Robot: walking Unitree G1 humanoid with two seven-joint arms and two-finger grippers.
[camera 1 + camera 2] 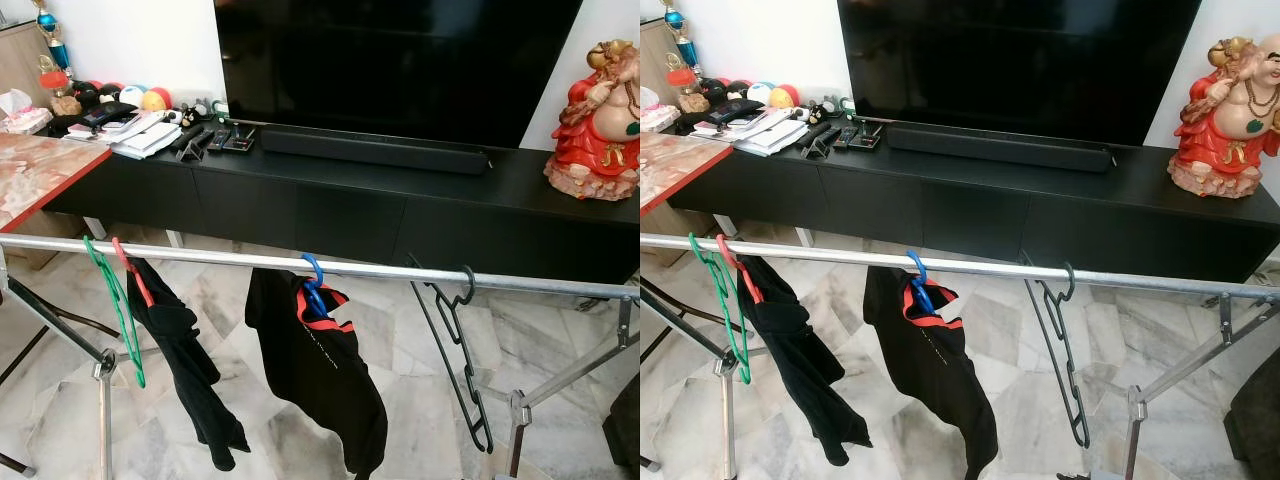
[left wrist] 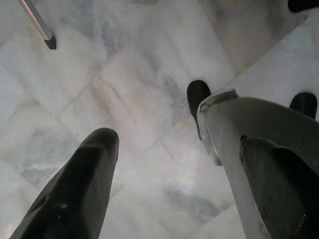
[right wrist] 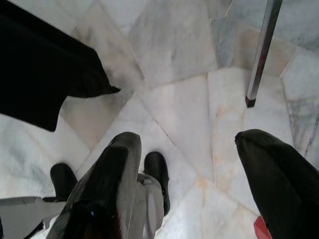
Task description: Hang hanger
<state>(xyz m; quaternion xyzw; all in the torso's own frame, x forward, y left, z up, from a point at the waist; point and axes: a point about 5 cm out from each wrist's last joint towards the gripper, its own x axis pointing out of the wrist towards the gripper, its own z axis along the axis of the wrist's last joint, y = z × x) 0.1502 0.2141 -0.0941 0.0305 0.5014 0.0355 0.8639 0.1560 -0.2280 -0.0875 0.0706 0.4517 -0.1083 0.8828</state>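
Observation:
A silver rail [image 1: 230, 256] of a drying rack runs across the front. An empty dark grey hanger [image 1: 486, 436] hangs by its hook from the rail's right part. At the left end hang an empty green hanger [image 1: 139, 375] and a red hanger [image 1: 134, 274] carrying a black garment [image 1: 185, 370]. Near the middle, a blue hanger [image 1: 314, 290] holds a black shirt with red trim [image 1: 320, 375]. Both arms hang down. My left gripper [image 2: 169, 189] and right gripper [image 3: 192, 184] are open above the marble floor, with nothing between their fingers.
A long black TV console [image 1: 350, 205] with a big TV [image 1: 390, 60] stands behind the rack. A red statue [image 1: 598, 120] sits at its right end, clutter at its left. A red-edged table [image 1: 40, 170] stands far left. Rack legs [image 3: 261, 55] and my feet [image 3: 157, 172] stand on the floor.

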